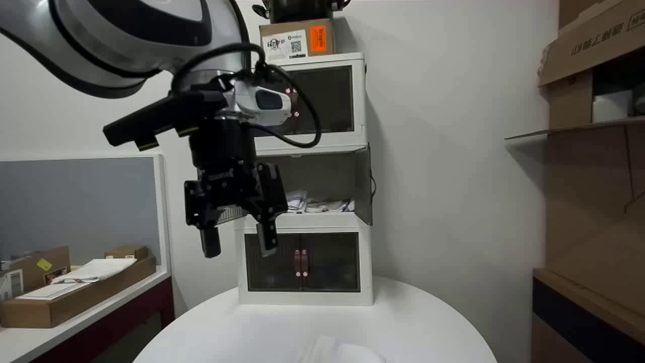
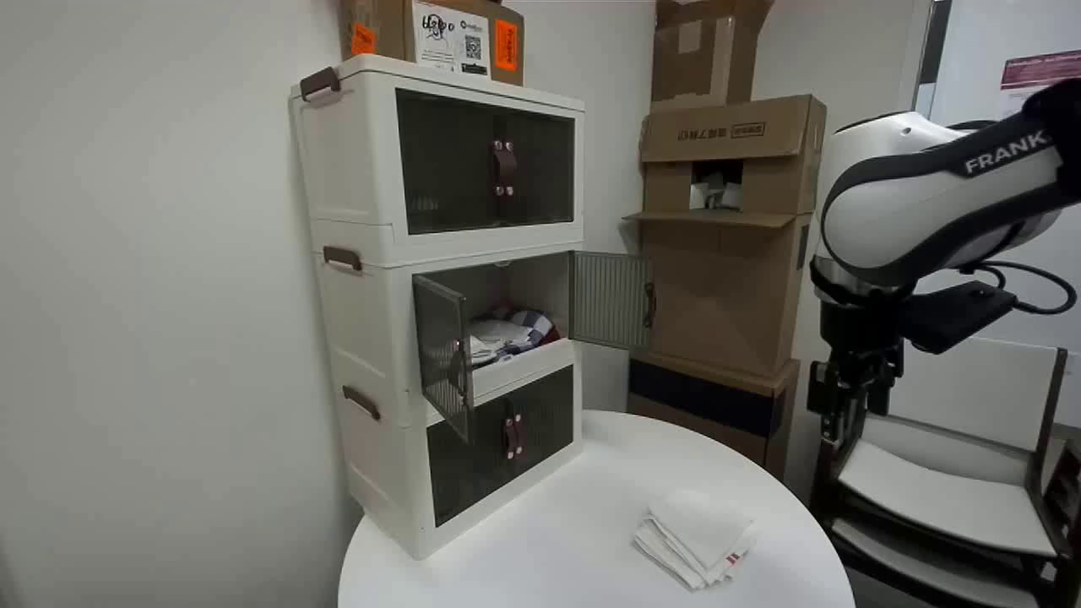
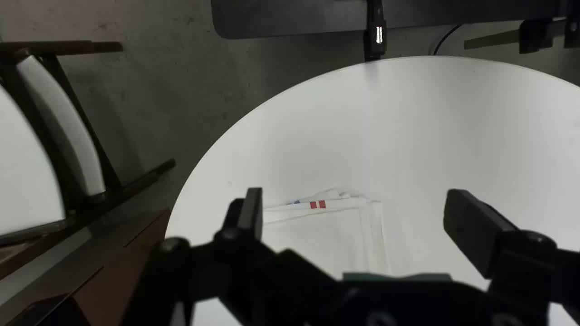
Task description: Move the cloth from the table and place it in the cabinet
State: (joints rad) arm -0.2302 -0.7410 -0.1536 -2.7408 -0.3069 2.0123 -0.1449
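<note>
The cloth [image 3: 324,237] lay on the table [image 3: 430,136], well below the fingers [image 3: 251,212], which stood wide, gripping nothing. In the wrist view it showed between them, nearer one; the descent probably needed a sideways shift. Its long axis was unclear.

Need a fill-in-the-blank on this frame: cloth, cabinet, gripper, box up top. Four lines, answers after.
The folded white cloth lies on the round table with a smooth white top and bears a double mark coloured ____.
Only the ____ tier of the white three-tier box cabinet has its grey ribbed doors open.
The black two-finger gripper hangs clear of the cloth, its jaws ____.
A brown cardboard box with an orange sticker sits on the cabinet's ____.
Missing words: red; middle; open; top.
</note>
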